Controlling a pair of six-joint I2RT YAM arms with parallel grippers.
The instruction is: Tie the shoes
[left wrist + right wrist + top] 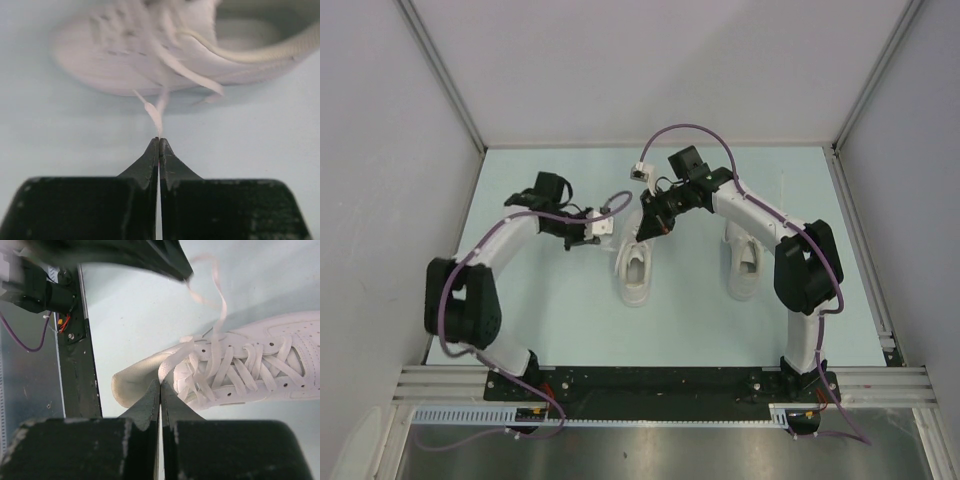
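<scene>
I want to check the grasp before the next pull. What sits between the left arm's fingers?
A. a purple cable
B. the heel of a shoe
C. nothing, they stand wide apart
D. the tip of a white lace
D: in the left wrist view the left arm's fingers are pressed together on the lace tip, which runs back to the shoe.

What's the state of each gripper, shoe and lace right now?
left gripper: shut on lace end.
right gripper: shut at centre shoe laces; grip unclear.
lace: untied, end pinched, drawn off the shoe.
centre shoe: upright, untied.
other shoe: upright, laces unreadable.
</scene>
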